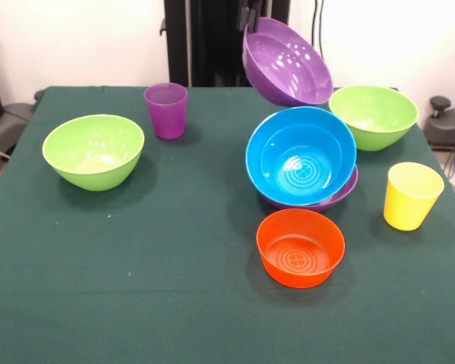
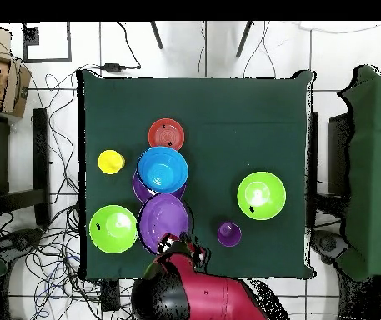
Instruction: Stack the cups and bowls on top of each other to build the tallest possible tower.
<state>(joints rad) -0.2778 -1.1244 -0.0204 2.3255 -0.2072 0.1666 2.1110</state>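
we see the gripper (image 1: 249, 18) pinching the tilted purple bowl (image 1: 287, 62) by its rim, level it over the blue bowl (image 1: 301, 158) at 6 o'clock before lowering.

No legible text, labels, brands or numbers anywhere. Bowls and cups plain, unmarked. Moulded concentric rings with a cross in the floor of the large blue bowl (image 1: 301, 157) and of the orange bowl (image 1: 300, 248) just in front of it; these are relief patterns, not characters. Green table cloth (image 1: 174, 265) around the blue bowl bears no markings.
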